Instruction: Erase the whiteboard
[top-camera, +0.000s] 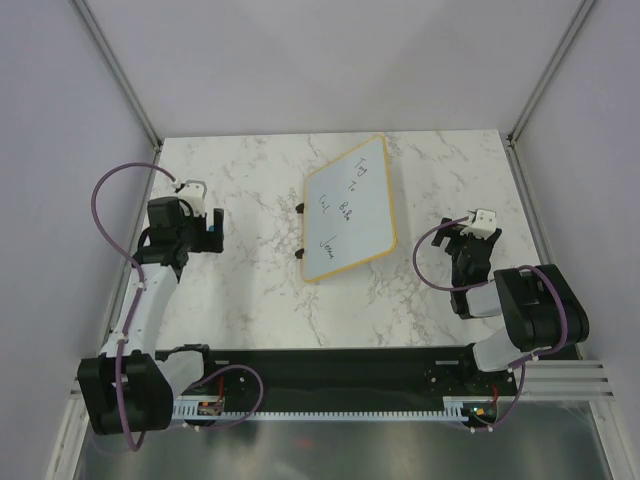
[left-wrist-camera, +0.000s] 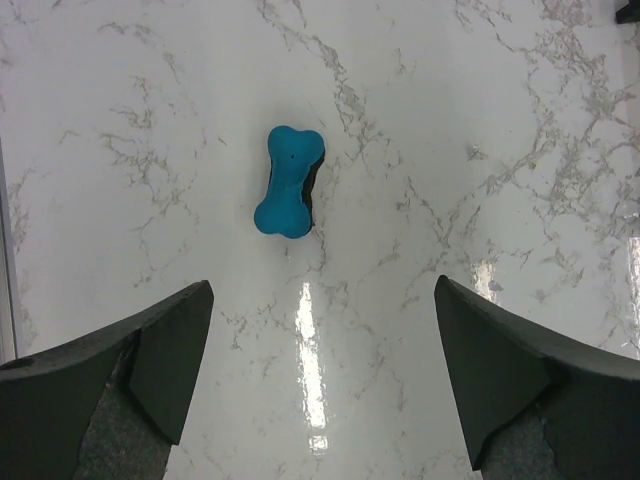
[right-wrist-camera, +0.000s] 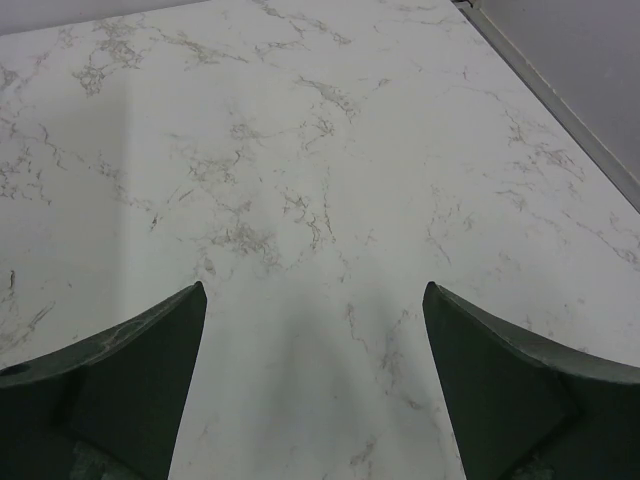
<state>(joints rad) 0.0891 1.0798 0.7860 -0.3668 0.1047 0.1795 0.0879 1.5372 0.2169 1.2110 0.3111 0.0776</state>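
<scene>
**Top external alone shows the board; left wrist alone shows the whole eraser**

Top external view has the whiteboard (top-camera: 348, 208) propped at a tilt and skewed at the centre of the frame on the marbled surface (top-camera: 250, 290). It carries dark handwriting (top-camera: 338, 207), with two black clips (top-camera: 302, 232) on its left long edge. The left tool (top-camera: 200, 202) at centre left and the right tool (top-camera: 478, 222) at centre right are both well apart from it.

Left wrist view shows a blue bone-shaped eraser (left-wrist-camera: 289, 181) above centre, ahead of the spread, empty left tool (left-wrist-camera: 322, 283), with bare marble all round.

Right wrist view shows the right tool (right-wrist-camera: 314, 287) spread wide, holding nothing. The surface edge meets a grey wall (right-wrist-camera: 570, 50) at upper right.
</scene>
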